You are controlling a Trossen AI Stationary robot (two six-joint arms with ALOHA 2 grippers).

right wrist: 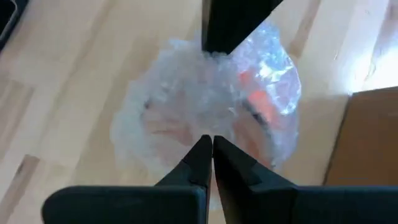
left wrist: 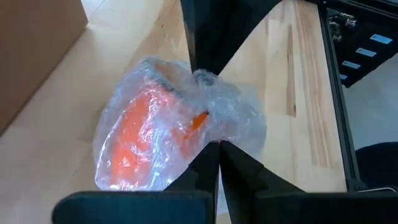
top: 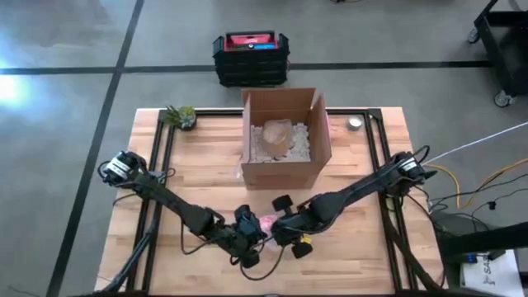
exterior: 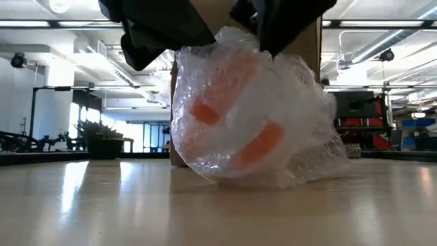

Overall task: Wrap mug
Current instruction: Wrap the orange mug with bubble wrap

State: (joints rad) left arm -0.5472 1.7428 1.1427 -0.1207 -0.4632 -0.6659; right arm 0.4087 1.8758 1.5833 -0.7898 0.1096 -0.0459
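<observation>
An orange mug (left wrist: pixel 146 134) bundled in clear bubble wrap (exterior: pixel 252 116) rests on the wooden table near the middle of its front edge, its underside on the wood. Both grippers meet at the bundle's top (top: pixel 267 223). My left gripper (left wrist: pixel 217 147) comes from the table's left and is shut at the wrap. My right gripper (right wrist: pixel 208 140) comes from the right and is shut at the wrap too. The wrap blurs the mug's outline, so I cannot tell which way the mug lies. My left gripper pinches a loose fold of bubble wrap (left wrist: pixel 211 134) at the bundle's upper side, only at the fingers' free ends. It slants down from the table's left. The bundle stays on the table. My right gripper pinches crumpled wrap (right wrist: pixel 208 127) on the bundle's upper side with its fingertips, slanting down from the table's right. One layer or several, I cannot tell.
An open cardboard box (top: pixel 285 153) stands just beyond the bundle at mid-table, holding white filler and another wrapped item (top: pixel 275 136). A small potted plant (top: pixel 180 116) stands at the far left corner and a small round object (top: pixel 355 123) at the far right. Bare wood lies on both sides.
</observation>
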